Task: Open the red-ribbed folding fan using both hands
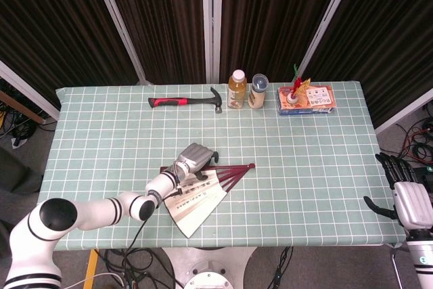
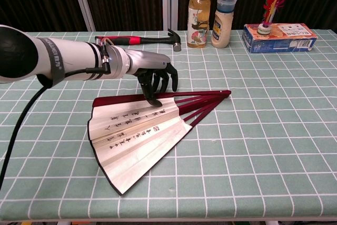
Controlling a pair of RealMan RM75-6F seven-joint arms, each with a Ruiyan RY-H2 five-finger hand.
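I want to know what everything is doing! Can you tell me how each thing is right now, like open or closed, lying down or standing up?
folding fan: partly open, flat.
left hand: fingertips down on the fan.
right hand: off the table, holding nothing.
hammer: lying flat.
two bottles: upright, capped.
box: lying flat.

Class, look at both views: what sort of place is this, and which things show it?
Probably a robot lab or test booth: a table with a green grid cloth, dark curtains behind it, and loose cables on the floor.
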